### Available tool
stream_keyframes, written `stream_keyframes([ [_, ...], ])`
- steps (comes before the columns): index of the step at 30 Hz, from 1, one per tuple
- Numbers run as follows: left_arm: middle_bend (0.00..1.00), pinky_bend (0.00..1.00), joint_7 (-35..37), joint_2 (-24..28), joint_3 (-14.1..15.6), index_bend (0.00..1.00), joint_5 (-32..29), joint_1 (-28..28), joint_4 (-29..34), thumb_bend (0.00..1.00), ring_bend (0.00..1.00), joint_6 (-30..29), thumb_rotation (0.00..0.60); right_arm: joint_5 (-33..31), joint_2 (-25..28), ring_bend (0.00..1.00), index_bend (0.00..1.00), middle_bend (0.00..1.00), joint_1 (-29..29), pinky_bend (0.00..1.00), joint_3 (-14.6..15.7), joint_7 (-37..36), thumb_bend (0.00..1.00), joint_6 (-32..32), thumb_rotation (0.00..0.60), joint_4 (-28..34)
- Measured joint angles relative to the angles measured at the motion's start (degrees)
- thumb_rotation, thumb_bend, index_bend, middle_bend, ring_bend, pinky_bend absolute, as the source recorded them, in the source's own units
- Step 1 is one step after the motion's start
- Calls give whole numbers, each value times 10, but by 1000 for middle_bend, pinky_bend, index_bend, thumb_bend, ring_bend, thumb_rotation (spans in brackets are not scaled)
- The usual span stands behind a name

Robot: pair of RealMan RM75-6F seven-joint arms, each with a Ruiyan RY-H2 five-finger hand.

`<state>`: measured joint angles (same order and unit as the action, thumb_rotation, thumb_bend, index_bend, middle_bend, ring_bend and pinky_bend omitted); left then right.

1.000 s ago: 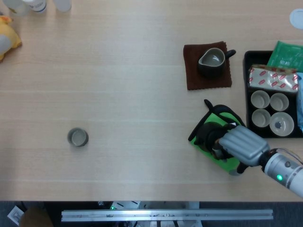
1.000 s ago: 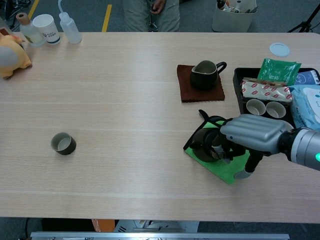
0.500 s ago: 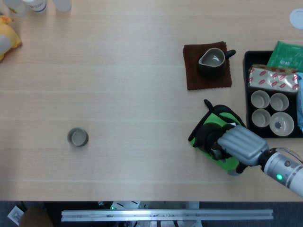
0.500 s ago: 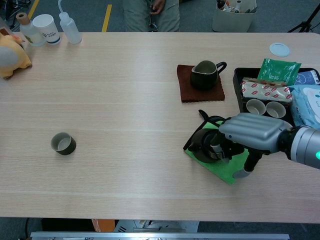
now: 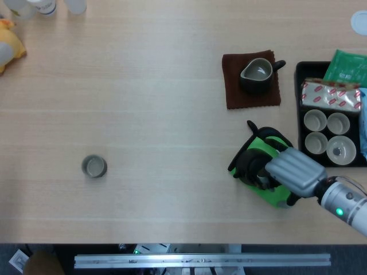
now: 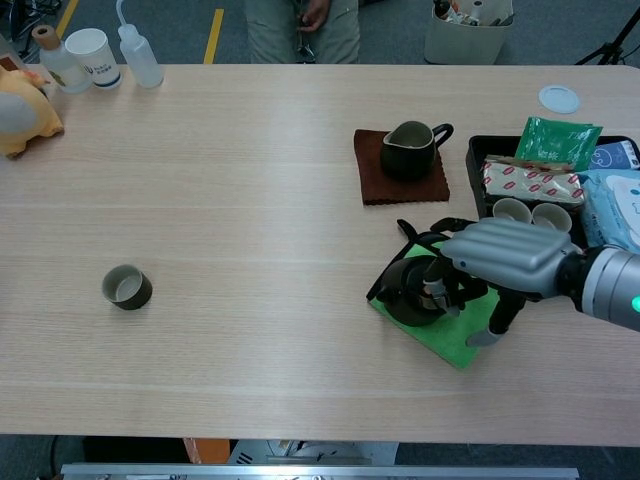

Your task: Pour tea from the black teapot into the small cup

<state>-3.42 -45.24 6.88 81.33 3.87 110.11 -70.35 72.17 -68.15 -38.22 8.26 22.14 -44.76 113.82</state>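
Observation:
The black teapot [image 5: 248,161] [image 6: 405,295] sits on a green mat [image 5: 275,195] [image 6: 450,340] at the right front of the table. My right hand [image 5: 292,172] [image 6: 505,255] lies over the pot's right side, its fingers curled down against the pot and hiding that side. The thumb sticks out toward the table edge, apart from the pot. Whether the hand grips the pot does not show. The small dark cup [image 5: 94,167] [image 6: 126,287] stands upright far to the left, with nothing near it. My left hand is in neither view.
A dark pitcher [image 5: 257,74] stands on a brown cloth [image 5: 235,94] behind the teapot. A black tray [image 5: 299,103] at the right edge holds white cups and packets. A yellow toy [image 5: 8,46] and bottles [image 6: 90,50] sit at the far left corner.
My right hand has shifted slightly over the teapot, and its thumb has drawn in a little. The teapot stays on its mat.

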Motion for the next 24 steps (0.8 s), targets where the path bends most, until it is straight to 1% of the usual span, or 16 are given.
stream_keyframes([
  [2,274,206,-1,0,0,226,-1,0,0,278,284,1,600,-6,-2,656,665,664,-2,0,-3,-3,0,3,600,-3],
  [7,274,206,-2,0,0,226,-4,1,0,278,284,2,600,-16,-2,658,679,676,-6,0,-5,-5,0,11,600,-8],
  [24,274,206,0,2,1,226,-7,2,0,278,284,5,600,-26,2,658,696,684,-17,0,18,15,0,40,600,-7],
])
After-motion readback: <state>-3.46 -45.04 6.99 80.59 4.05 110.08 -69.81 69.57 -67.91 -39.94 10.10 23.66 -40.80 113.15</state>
